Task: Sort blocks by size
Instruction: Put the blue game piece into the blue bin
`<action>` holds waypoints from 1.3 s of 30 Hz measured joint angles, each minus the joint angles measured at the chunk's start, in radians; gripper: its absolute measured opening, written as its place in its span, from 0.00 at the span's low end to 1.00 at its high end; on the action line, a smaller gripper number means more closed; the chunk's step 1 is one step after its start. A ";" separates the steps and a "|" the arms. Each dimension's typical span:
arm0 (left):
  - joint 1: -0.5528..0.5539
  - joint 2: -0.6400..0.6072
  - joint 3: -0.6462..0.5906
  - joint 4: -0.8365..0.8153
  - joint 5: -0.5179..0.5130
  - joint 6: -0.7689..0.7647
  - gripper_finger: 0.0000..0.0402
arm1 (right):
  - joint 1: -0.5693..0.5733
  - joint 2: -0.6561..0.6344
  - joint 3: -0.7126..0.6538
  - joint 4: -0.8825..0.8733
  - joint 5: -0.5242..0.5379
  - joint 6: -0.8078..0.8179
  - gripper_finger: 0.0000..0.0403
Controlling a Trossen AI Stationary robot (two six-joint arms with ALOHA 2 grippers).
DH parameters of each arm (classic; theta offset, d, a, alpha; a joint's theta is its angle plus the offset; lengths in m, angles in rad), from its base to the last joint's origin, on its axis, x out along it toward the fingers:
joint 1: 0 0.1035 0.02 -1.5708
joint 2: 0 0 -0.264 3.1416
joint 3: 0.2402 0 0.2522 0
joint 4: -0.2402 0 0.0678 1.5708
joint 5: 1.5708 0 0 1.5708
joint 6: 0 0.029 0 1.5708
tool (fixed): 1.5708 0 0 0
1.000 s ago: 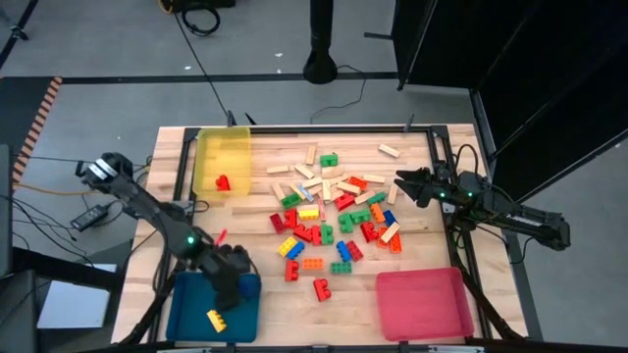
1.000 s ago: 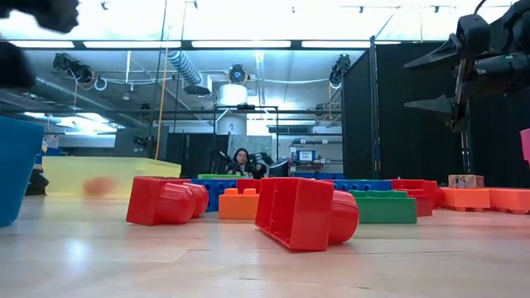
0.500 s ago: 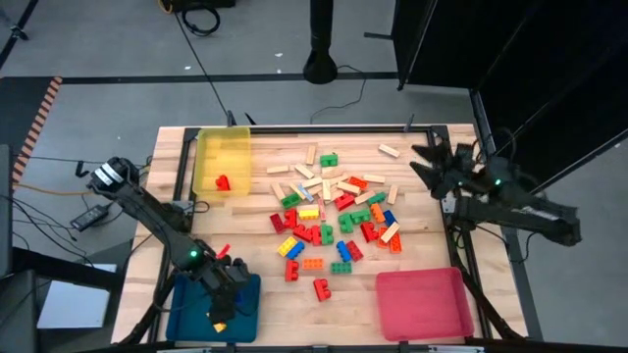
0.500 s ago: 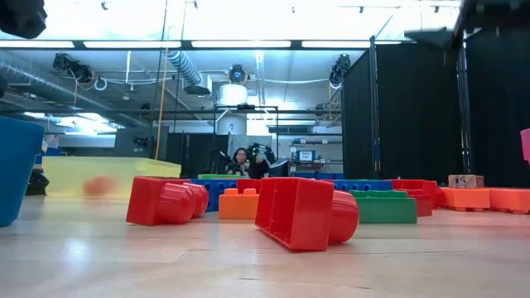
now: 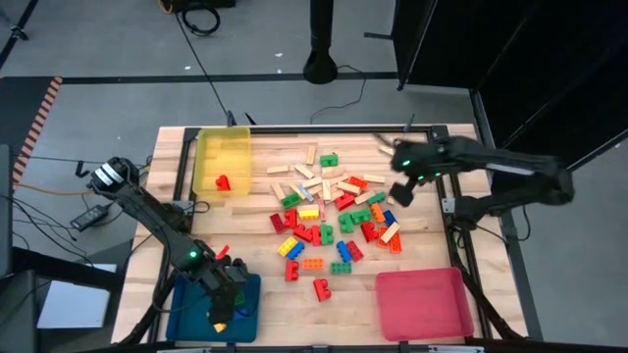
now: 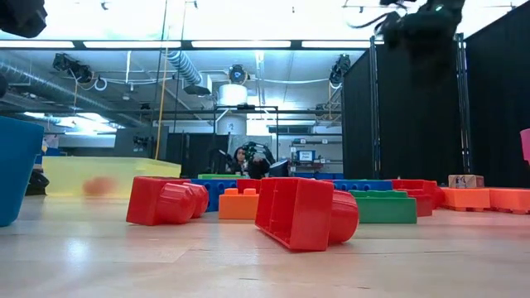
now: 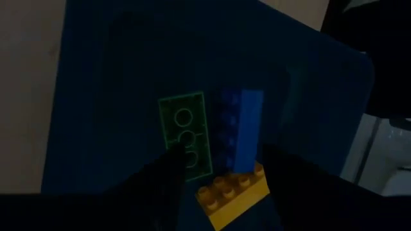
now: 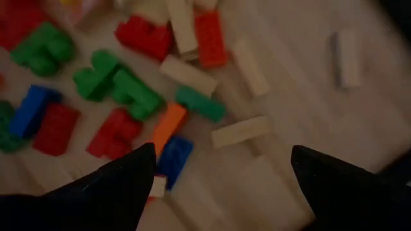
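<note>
Red, green, blue, yellow, orange and pale wooden blocks [image 5: 334, 211] lie heaped mid-table; one red block [image 5: 223, 182] sits in the yellow tray [image 5: 222, 159]. Yellow, blue and green blocks [image 7: 225, 147] rest in the blue tray [image 5: 191, 304], left gripper [image 5: 222, 316] over them, jaws parted, empty. Right gripper [image 5: 400, 191] hangs above the pile's right edge, jaws wide, empty. Pink tray [image 5: 422, 302] near front right.

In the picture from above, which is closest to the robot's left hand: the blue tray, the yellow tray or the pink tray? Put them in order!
1. The blue tray: the left hand hangs right over it, at the near left corner of the table.
2. The yellow tray: at the far left corner.
3. The pink tray: across the table, at the near right corner.

The last two are fairly close.
</note>
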 joint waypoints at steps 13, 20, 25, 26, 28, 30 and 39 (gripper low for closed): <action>-0.013 0.000 0.000 -0.001 -0.030 -0.022 0.52 | 0.270 0.275 -0.002 0.069 0.083 0.365 0.93; -0.013 0.000 0.000 -0.001 -0.025 -0.022 0.52 | 0.318 0.388 -0.002 0.070 0.131 0.422 0.92; -0.013 0.000 0.000 0.000 -0.020 -0.022 0.52 | 0.317 0.438 -0.012 0.094 0.140 0.416 0.91; -0.013 0.000 0.000 0.000 -0.020 -0.022 0.52 | 0.317 0.440 -0.027 0.113 0.139 0.416 0.90; -0.013 0.000 0.000 0.000 -0.019 -0.022 0.52 | 0.312 0.438 -0.074 0.181 0.126 0.417 0.88; -0.013 0.000 -0.001 0.000 -0.019 -0.022 0.52 | 0.302 0.431 -0.128 0.249 0.104 0.421 0.87; -0.013 -0.001 -0.001 0.000 -0.018 -0.021 0.52 | 0.230 0.419 -0.260 0.455 0.042 0.335 0.81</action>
